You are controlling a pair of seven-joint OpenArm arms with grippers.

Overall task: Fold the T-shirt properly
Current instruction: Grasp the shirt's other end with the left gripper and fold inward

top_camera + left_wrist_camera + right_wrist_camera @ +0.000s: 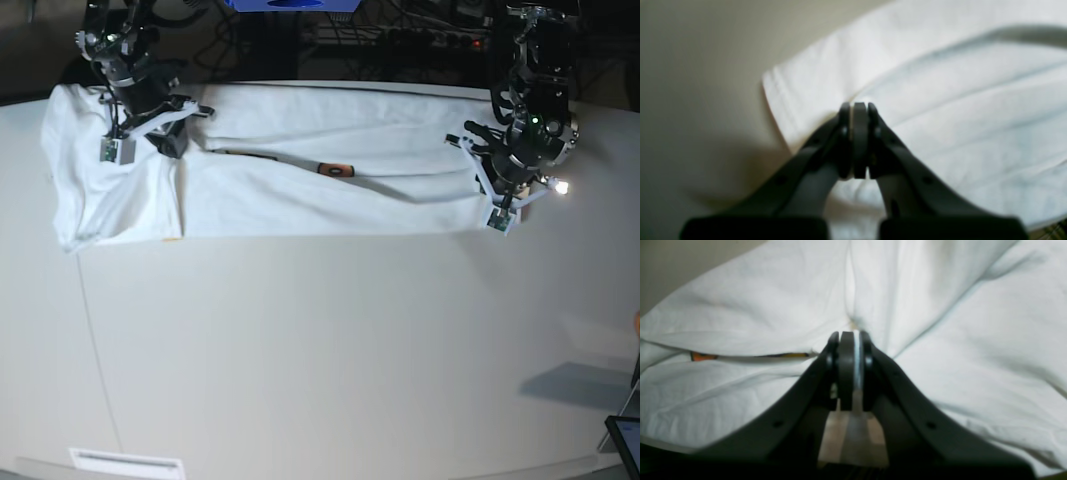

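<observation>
My left gripper [860, 140] and right gripper [850, 370] were clamped on the large white cotton T-shirt [300, 180], a long band at twelve o'clock; crosswise folds remained.

**Count of things in view**

One T-shirt [300, 190], white, lies stretched across one table [320, 360]. Two arms reach it, one at each end, each with one gripper: one left gripper [858, 110] and one right gripper [849, 336]. Two slivers of colour show at the fold, one orange and one yellow
</observation>
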